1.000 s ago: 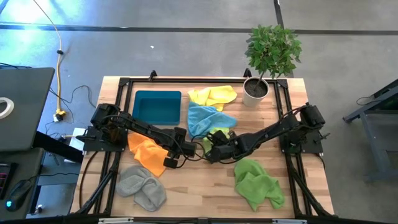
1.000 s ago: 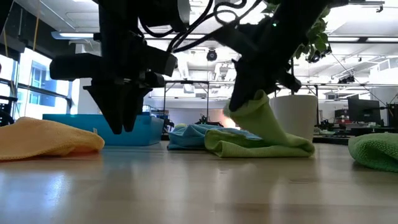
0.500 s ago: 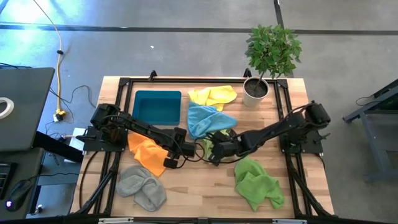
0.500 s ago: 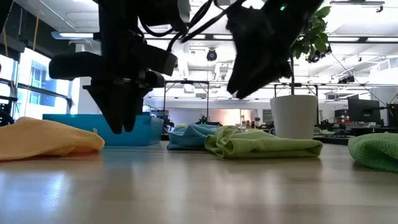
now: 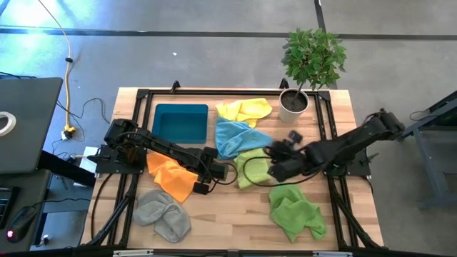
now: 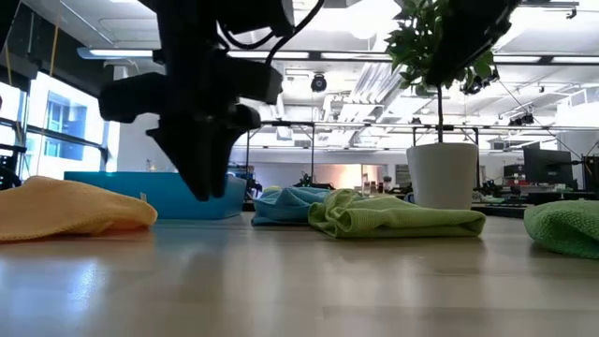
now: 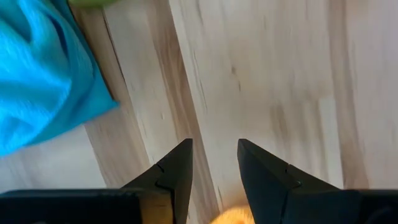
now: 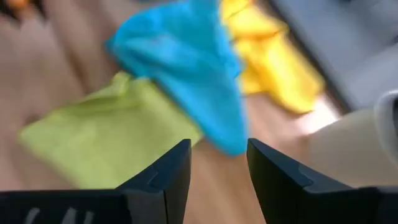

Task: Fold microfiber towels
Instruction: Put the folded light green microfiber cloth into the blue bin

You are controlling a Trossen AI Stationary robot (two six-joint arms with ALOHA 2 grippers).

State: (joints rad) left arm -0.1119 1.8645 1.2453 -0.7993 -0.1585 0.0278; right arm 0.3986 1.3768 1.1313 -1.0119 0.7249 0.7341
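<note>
The light green towel [image 5: 250, 168] lies spread nearly flat at the table's middle, also in the low view [image 6: 393, 220] and the right wrist view [image 8: 112, 137]. The light blue towel [image 5: 235, 137] lies just beyond it, its near edge over the green one. My left gripper [image 5: 206, 184] is open and empty, pointing down above bare wood between the orange towel [image 5: 171, 177] and the light green one; it also shows in the low view [image 6: 208, 187]. My right gripper [image 5: 274, 170] is open and empty, raised above the light green towel's right side.
The yellow towel [image 5: 245, 110] and a potted plant [image 5: 293, 105] are at the far side, beside the teal tray [image 5: 180, 122]. The grey towel [image 5: 163, 214] lies near left and the brighter green towel [image 5: 294, 210] near right. Bare wood shows between them at the near edge.
My right gripper has let go of the light green towel, which it held pulled up into a peak; the towel has dropped and lies low on the table. The gripper has then risen and drawn back toward the table's right edge. My left gripper has shifted slightly toward the right.
</note>
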